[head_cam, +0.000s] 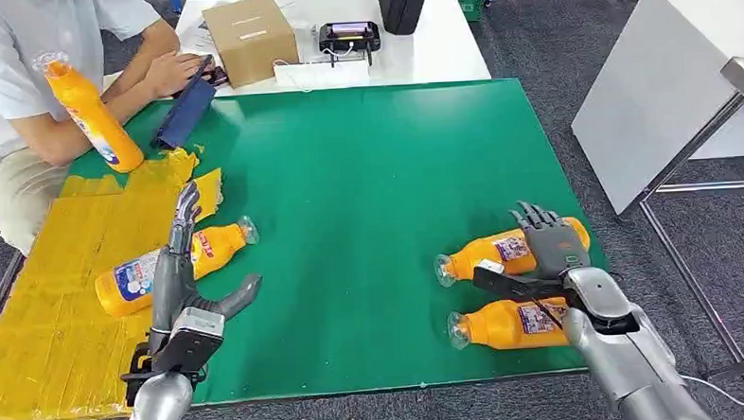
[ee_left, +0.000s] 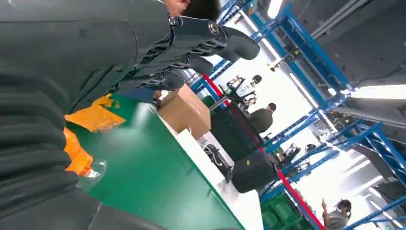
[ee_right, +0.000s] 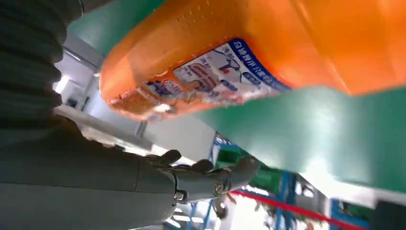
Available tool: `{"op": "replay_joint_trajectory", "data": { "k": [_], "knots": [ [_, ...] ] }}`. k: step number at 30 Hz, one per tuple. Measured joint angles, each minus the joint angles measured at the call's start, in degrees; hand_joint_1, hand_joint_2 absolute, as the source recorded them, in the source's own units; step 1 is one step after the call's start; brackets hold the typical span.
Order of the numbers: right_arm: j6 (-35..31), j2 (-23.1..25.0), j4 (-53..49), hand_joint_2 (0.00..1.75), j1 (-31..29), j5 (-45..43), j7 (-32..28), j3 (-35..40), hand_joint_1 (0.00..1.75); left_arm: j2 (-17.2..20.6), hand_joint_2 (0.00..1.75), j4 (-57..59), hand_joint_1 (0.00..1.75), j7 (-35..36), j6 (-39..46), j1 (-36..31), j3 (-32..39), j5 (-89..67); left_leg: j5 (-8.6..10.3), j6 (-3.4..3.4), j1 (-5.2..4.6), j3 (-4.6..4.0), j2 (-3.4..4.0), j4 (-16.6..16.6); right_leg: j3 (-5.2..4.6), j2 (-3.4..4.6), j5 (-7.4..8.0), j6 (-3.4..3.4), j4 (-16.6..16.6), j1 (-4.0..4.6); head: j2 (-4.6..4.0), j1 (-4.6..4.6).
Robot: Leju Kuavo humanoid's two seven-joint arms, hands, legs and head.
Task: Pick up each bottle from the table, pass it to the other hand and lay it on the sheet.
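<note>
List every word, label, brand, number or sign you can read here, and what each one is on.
No text can be read for certain.
Bottle label by the right hand: blue Chinese characters, too blurred to quote.
Labels on the bottle on the yellow sheet, the nearer bottle and the person's bottle: too small.
Cardboard box: a white strip, no lettering legible.
Device screen: unreadable.
</note>
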Motion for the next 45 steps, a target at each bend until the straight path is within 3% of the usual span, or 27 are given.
{"op": "replay_joint_trajectory", "data": {
  "k": [9,10,11,12,20,29,33,40,45],
  "knots": [
    [0.65,0.07,9.41,1.75,-4.44,0.0,1.24,0.11,0.0,-0.02,1.75,1.97,0.0,-0.02,0.0,-1.27,-0.48,0.67,0.0,0.0,0.0,0.0,0.0,0.01,-0.02,0.01,0.0,0.01,0.0,0.01,0.0,-0.02],
    [1.2,0.07,10.46,1.75,-5.1,0.0,1.55,0.15,0.23,-0.02,1.75,2.16,0.0,-0.07,-0.07,-1.47,-0.54,0.85,0.0,0.0,0.0,0.01,0.01,0.01,-0.02,0.01,0.0,0.01,0.0,0.01,0.0,-0.02],
    [1.58,0.04,11.52,1.75,-5.83,0.0,1.7,0.17,1.45,-0.02,1.75,2.42,0.0,-0.15,-0.09,-1.75,-0.7,1.29,0.0,0.0,0.01,0.03,0.02,0.01,-0.02,0.01,0.0,0.0,0.0,0.01,0.0,0.0],
    [1.92,0.04,13.16,1.75,-6.66,0.02,1.86,0.22,1.73,-0.02,1.75,2.71,0.0,-0.3,-0.13,-2.04,-0.94,1.59,0.0,0.0,0.01,0.05,0.03,0.01,0.0,0.01,0.0,0.0,0.0,0.01,0.0,-0.02],
    [0.5,-0.17,23.6,1.75,-10.96,0.74,2.07,0.33,1.75,-0.07,1.75,5.0,0.0,-0.9,-0.15,-3.99,-2.38,3.08,0.05,0.07,-0.01,0.19,-0.02,0.02,0.2,0.0,0.03,0.05,-0.02,-0.02,0.0,0.02],
    [-0.66,0.15,26.46,1.75,-12.57,2.41,2.29,0.96,1.75,-0.15,1.75,5.35,0.0,-0.9,-0.15,-4.01,-2.88,3.74,0.05,0.07,0.0,0.28,-0.02,0.03,0.28,0.0,0.03,0.05,-0.02,-0.01,0.0,0.0],
    [-7.51,1.27,25.54,1.75,-11.12,1.15,1.53,0.92,1.75,-0.17,1.75,5.27,0.0,0.0,-1.14,-3.68,-2.88,3.43,0.05,0.07,0.01,0.27,-0.01,0.02,0.33,0.01,0.04,0.05,-0.01,0.0,0.0,0.0],
    [-17.32,6.65,7.35,1.75,-0.46,-1.49,0.61,-3.08,1.75,-0.48,1.75,2.84,0.0,2.16,-3.28,-1.67,-2.95,0.44,0.06,0.04,0.05,0.06,-0.2,0.01,0.14,-0.2,-0.01,0.04,0.02,0.04,0.0,0.02],
    [-25.71,13.21,-14.86,1.75,7.8,-8.97,-4.79,-4.48,1.75,-0.5,1.75,0.74,0.0,2.54,-5.25,-0.23,-3.21,0.63,0.03,0.01,0.09,-0.05,-0.23,0.0,-0.01,-0.22,-0.06,-0.03,0.04,0.1,0.0,-0.02]
  ]
}}
